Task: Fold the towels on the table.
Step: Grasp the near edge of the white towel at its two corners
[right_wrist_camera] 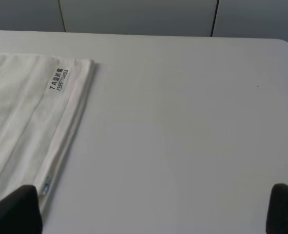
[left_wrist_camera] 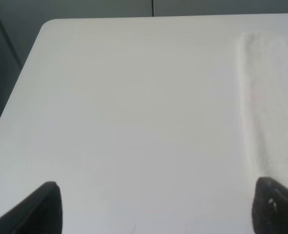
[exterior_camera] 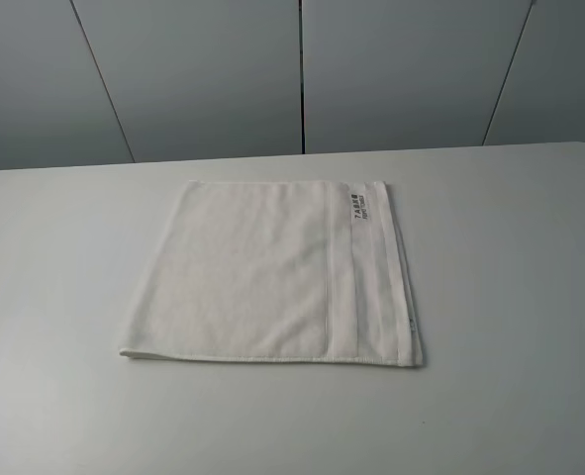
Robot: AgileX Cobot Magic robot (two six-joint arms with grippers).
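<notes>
**Ahead of two spread grippers: towel flat between them**

Left gripper (left_wrist_camera: 156, 209) is spread wide and empty, with its fingertips (left_wrist_camera: 41, 209) over bare table (left_wrist_camera: 109, 97). The towel (left_wrist_camera: 273, 97) begins by its finger on the right arm's side. Right gripper (right_wrist_camera: 156, 209) is likewise spread and empty, and the hemmed edge and label (right_wrist_camera: 59, 80) lie ahead, toward the left arm. Neither gripper's fingers graze cloth. Stacked layers at the label edge suggest one fold made. Flanking both sides probably prepares a paired lift.
</notes>
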